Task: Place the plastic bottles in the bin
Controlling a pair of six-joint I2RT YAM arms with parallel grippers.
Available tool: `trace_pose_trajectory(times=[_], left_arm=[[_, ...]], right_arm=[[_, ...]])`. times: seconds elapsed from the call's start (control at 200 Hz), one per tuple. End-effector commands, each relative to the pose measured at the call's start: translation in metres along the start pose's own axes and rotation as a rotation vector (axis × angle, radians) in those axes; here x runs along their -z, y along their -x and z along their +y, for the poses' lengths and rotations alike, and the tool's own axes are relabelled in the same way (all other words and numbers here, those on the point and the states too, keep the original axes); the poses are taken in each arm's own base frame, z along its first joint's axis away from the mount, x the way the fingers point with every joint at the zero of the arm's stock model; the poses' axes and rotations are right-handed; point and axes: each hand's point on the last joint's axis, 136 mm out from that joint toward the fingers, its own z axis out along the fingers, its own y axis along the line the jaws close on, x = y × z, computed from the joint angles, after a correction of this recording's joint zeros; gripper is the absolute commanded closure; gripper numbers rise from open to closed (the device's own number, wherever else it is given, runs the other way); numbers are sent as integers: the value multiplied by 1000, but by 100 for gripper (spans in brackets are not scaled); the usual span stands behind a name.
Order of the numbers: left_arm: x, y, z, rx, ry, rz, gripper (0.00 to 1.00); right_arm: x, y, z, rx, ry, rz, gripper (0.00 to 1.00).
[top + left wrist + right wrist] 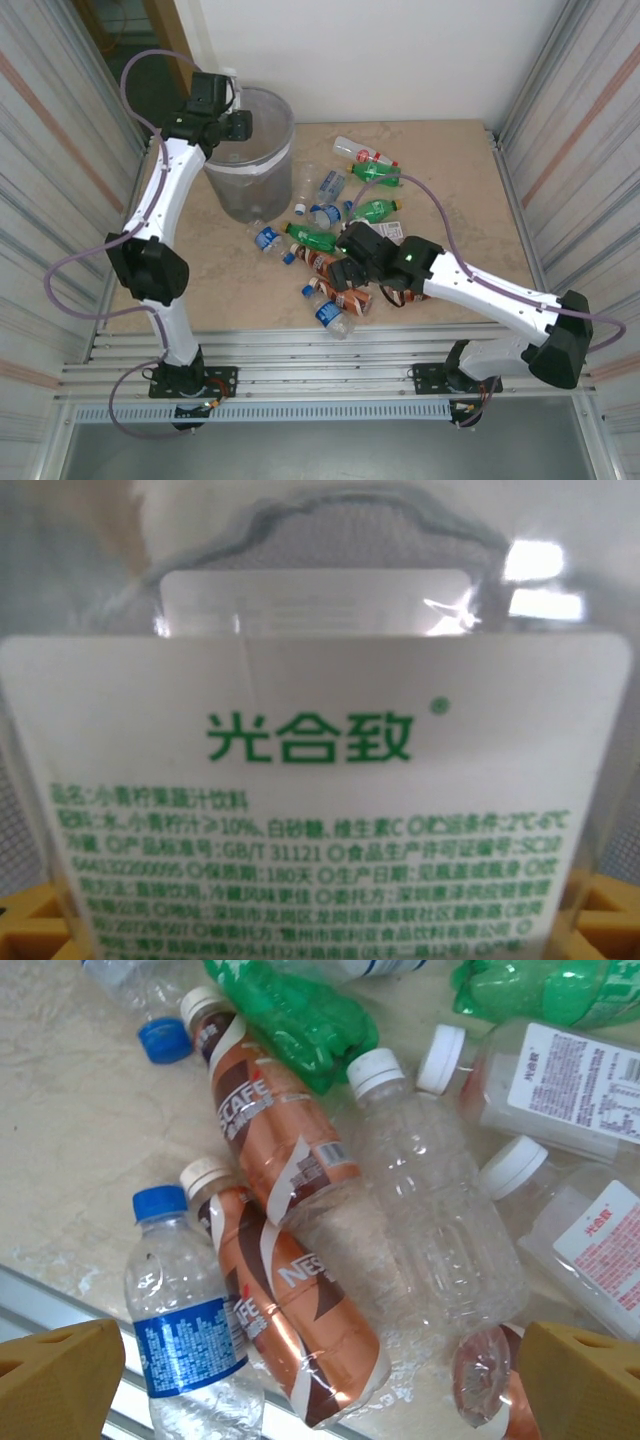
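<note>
Left hand (237, 126) grips a white-labelled bottle (320, 780) at the bin (265, 190) rim; right hand (320, 1385) gapes wide over loose bottles (285, 1145).

- The left arm (165, 190) rises from its base, bends at a black elbow joint, and its white link slants up and far forward to the black wrist.
- The left gripper (236, 126) points more sideways than down at the end of that reach. Its yellow fingertips (612, 912) sit at either side of a white-labelled bottle (320, 740), jaws part closed and clamped on it.
- The right arm (490, 295) runs from its base out to a black elbow on its right, then folds back leftward, low and forward.
- The right gripper (320, 1380) faces down, jaws spread wide, its two yellow fingers (60, 1375) well apart.
</note>
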Motion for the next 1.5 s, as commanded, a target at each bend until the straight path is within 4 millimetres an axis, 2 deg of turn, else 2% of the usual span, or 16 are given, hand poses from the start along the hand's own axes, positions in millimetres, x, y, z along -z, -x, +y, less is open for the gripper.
trace_pose_trajectory(times=[0.0, 0.115, 0.481, 0.711, 0.837, 0.892, 1.122, 1.348, 1.493], left_arm=[[1, 11, 5, 41, 17, -17, 53], [-9, 9, 4, 45, 18, -6, 53], [-33, -1, 3, 46, 19, 30, 52], [-50, -12, 2, 56, 17, 68, 37], [-54, -16, 3, 67, 12, 80, 31], [-55, -16, 5, 71, 18, 81, 27], [-47, -9, 10, 83, 39, 59, 2], [-34, -10, 8, 91, 18, 49, 1], [-15, -14, 5, 113, -16, 23, 1]], right_arm=[[4, 1, 7, 8, -2, 11, 1], [0, -4, 15, 23, 20, 30, 0], [-18, -28, 48, 112, 52, 128, 11], [-31, -48, 65, 121, 75, 192, 16], [-39, -58, 66, 124, 65, 224, 19], [-42, -62, 66, 123, 60, 237, 21], [-49, -69, 67, 125, 52, 263, 24], [-53, -73, 69, 135, 54, 277, 27], [-55, -78, 72, 148, 57, 291, 32]])
